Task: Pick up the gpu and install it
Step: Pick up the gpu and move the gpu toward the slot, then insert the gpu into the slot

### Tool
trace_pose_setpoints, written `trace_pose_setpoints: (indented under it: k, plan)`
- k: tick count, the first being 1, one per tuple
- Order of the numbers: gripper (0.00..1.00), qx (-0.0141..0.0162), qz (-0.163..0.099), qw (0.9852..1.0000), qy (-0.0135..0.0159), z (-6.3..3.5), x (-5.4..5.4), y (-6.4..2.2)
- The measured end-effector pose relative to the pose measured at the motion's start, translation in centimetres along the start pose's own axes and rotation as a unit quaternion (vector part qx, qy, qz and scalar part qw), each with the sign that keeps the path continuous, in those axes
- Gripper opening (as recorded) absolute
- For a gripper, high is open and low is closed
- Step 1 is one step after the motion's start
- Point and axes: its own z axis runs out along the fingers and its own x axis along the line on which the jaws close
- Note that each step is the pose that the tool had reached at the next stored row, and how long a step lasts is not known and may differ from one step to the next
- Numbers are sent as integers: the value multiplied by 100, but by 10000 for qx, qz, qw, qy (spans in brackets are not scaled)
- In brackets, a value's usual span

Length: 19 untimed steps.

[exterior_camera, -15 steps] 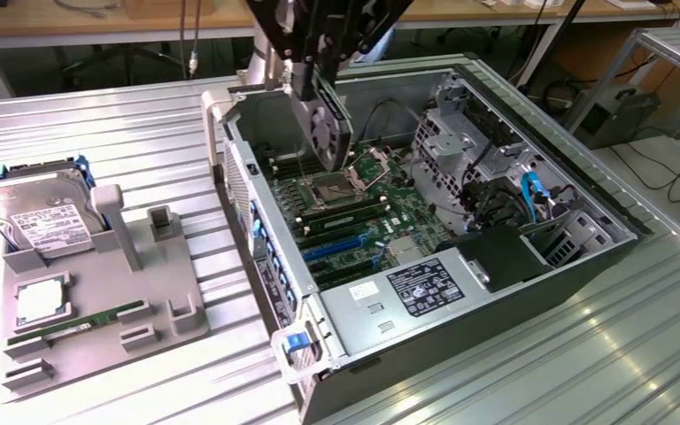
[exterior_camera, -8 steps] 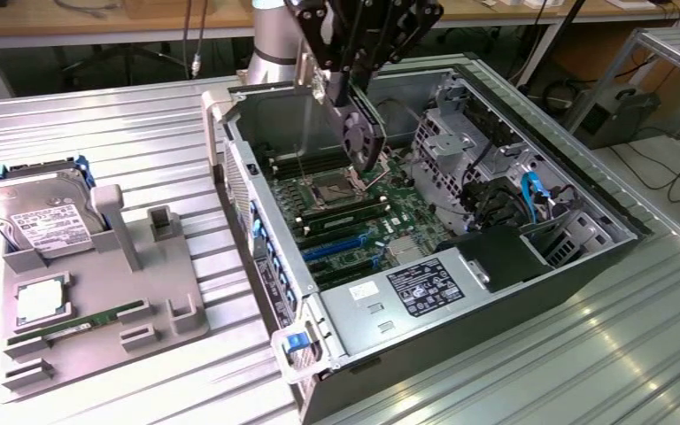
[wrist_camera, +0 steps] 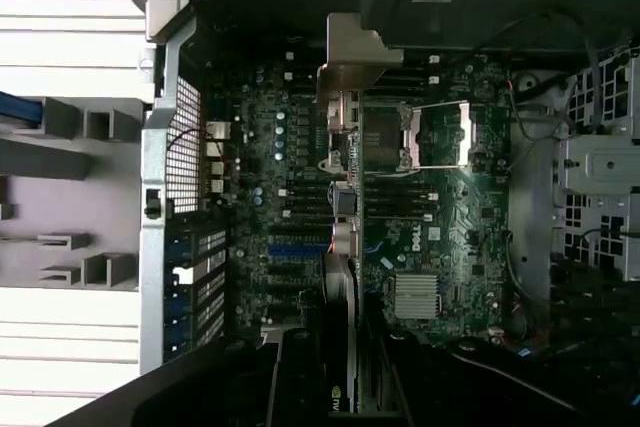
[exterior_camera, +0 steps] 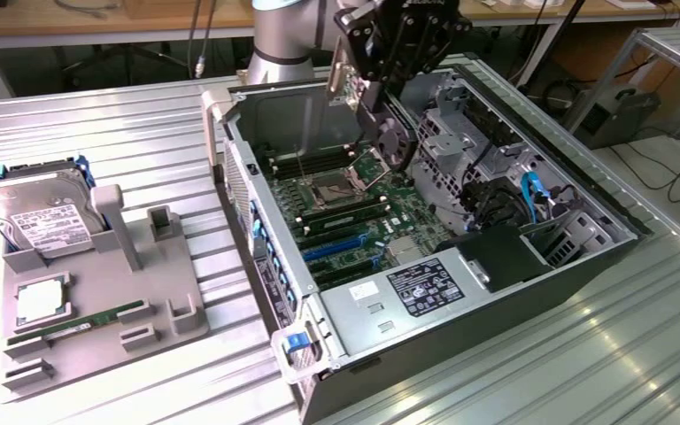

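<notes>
My gripper (exterior_camera: 385,84) hangs over the far end of the open computer case (exterior_camera: 272,266) and is shut on the gpu (exterior_camera: 392,142). The gpu is a slim black card held on edge, with its silvery bracket (exterior_camera: 340,81) toward the exterior view's left. It hovers above the motherboard (exterior_camera: 352,208), near the CPU socket (exterior_camera: 337,188), clear of the blue expansion slots (exterior_camera: 337,248). In the wrist view the gpu (wrist_camera: 342,197) appears edge-on over the board, its bracket (wrist_camera: 352,52) toward the top of the picture, with my gripper (wrist_camera: 340,372) clamped on it.
A grey fixture tray (exterior_camera: 139,297) on the exterior view's left carries a silver hard drive (exterior_camera: 39,217), a green RAM stick (exterior_camera: 81,320) and a square chip (exterior_camera: 39,299). Inside the case are the power supply (exterior_camera: 428,285) and drive cages (exterior_camera: 470,133). The slatted metal table (exterior_camera: 576,354) surrounds everything.
</notes>
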Motion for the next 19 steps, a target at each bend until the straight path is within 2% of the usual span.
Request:
trace_pose_setpoints:
  k: [2,6,8,19]
  plan:
    - [26,0,0,10000,0,37,-88,0]
    - [26,-1,0,10000,0,104,-178,2]
    - [26,0,1,10000,0,132,-187,2]
    - [26,0,0,10000,0,132,-188,2]
